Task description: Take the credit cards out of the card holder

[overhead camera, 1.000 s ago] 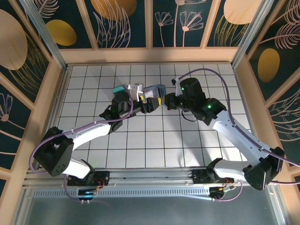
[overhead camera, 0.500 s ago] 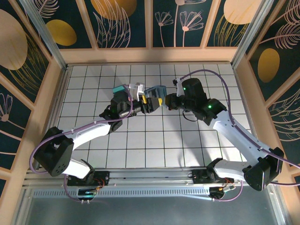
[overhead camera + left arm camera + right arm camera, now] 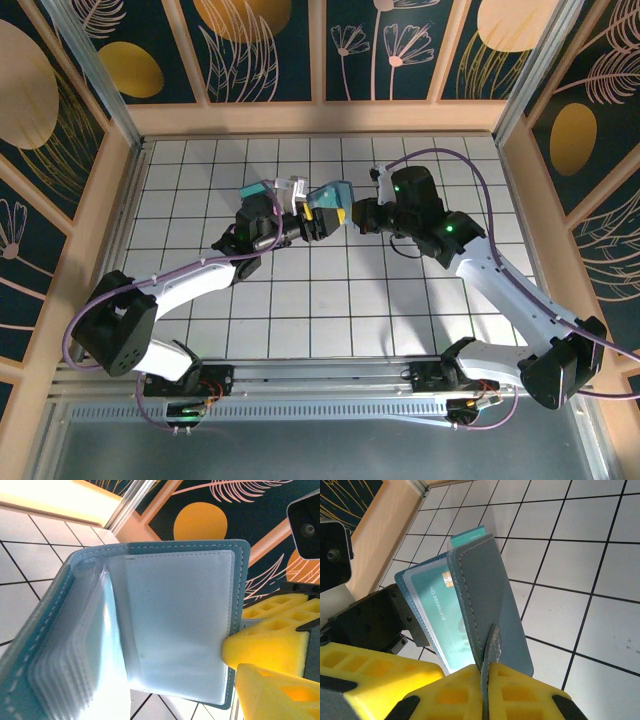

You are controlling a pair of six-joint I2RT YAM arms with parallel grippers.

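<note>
Card holder (image 3: 492, 625) edge between right claw (image 3: 485, 680) pads

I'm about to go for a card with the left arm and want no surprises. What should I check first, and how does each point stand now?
1. Hold: right gripper shut on the card holder cover: ok.
2. Holder open, clear pockets exposed: ok.
3. Target: teal credit card in sight inside a pocket: ok.
4. Aim: left gripper jaws lined up on that card: cannot tell.
5. All cards out: not ok, the teal one sits in its pocket.
</note>
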